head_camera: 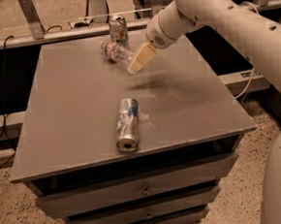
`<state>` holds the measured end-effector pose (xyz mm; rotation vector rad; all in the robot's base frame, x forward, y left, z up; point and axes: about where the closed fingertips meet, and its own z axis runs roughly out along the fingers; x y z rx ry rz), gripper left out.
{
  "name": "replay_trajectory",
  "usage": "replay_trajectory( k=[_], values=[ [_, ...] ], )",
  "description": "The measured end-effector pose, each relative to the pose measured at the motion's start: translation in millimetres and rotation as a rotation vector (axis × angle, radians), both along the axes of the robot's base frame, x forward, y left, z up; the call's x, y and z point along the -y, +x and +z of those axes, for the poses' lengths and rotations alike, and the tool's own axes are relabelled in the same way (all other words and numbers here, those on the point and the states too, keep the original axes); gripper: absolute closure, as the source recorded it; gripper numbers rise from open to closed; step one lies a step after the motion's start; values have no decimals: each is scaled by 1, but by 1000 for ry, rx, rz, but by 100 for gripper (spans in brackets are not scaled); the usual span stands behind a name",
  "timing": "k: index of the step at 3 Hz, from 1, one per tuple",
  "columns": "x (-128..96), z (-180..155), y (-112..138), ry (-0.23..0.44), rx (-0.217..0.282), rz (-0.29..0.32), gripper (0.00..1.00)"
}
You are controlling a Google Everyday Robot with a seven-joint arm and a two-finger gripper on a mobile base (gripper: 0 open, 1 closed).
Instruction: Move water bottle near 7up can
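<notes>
The water bottle (115, 51), clear and crinkled, lies on its side at the far middle of the grey table (72, 104), cap toward the left. The 7up can (118, 29) stands upright just behind it at the table's far edge, close to the bottle. My gripper (139, 59) hangs over the table just right of the bottle's base, with its pale fingers (142, 56) pointing down-left. The bottle's right end is partly hidden behind the fingers.
A slim silver can with blue markings (127, 123) lies on its side near the table's front middle. The table has drawers (142, 190) below. A rail and metal frame (37, 37) run behind the table. My arm (230, 14) spans the upper right.
</notes>
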<state>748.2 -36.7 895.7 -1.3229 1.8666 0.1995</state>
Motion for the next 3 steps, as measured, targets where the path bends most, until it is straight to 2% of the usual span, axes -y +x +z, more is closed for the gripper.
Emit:
replay_trajectory(
  k=[1,2,3],
  values=[
    [20,15,-19,62,2,60,0],
    [52,45,-40,55,36,148,0],
    [52,46,-47,42,26,183,0]
  ],
)
